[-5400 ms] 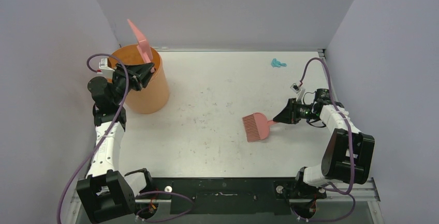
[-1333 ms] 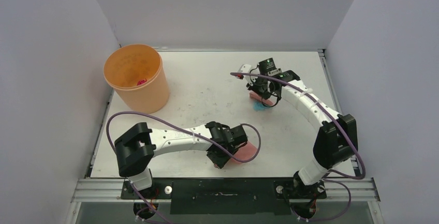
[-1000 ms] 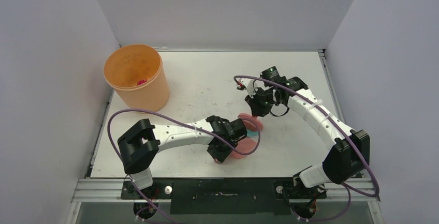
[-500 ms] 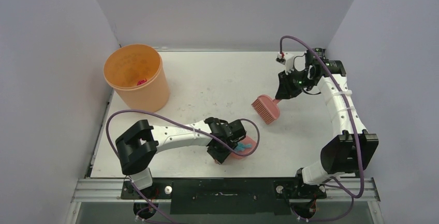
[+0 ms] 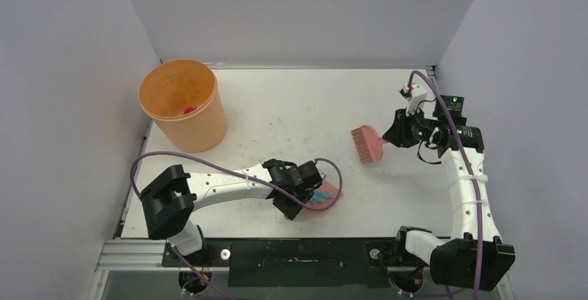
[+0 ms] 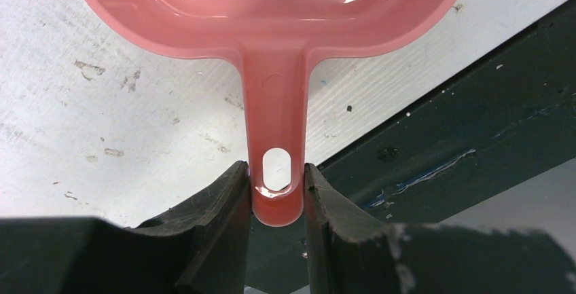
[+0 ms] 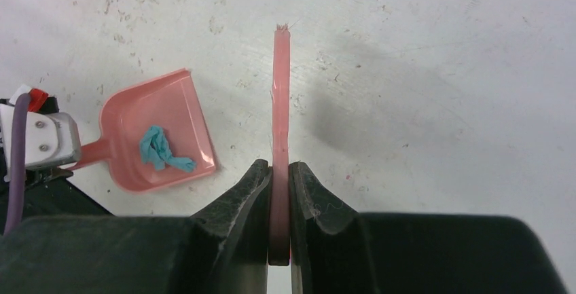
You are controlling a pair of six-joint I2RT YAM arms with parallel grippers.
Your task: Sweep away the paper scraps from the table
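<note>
1 teal paper scrap [image 7: 163, 150] sits in the dustpan [image 7: 178, 97], lower middle of the top view, near the front edge of the table [image 5: 277, 106]. Feather-light, crumpled, loose: likely slides off if tilted, so carry via the pan, level. Pan handle's end is pinched by left gripper [image 6: 275, 180]; right gripper [image 7: 280, 172] pinches brush [image 5: 366, 144] handle.

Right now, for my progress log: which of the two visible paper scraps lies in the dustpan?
The teal scrap, lying in the pink dustpan; the magenta scrap sits inside the orange bucket instead.
</note>
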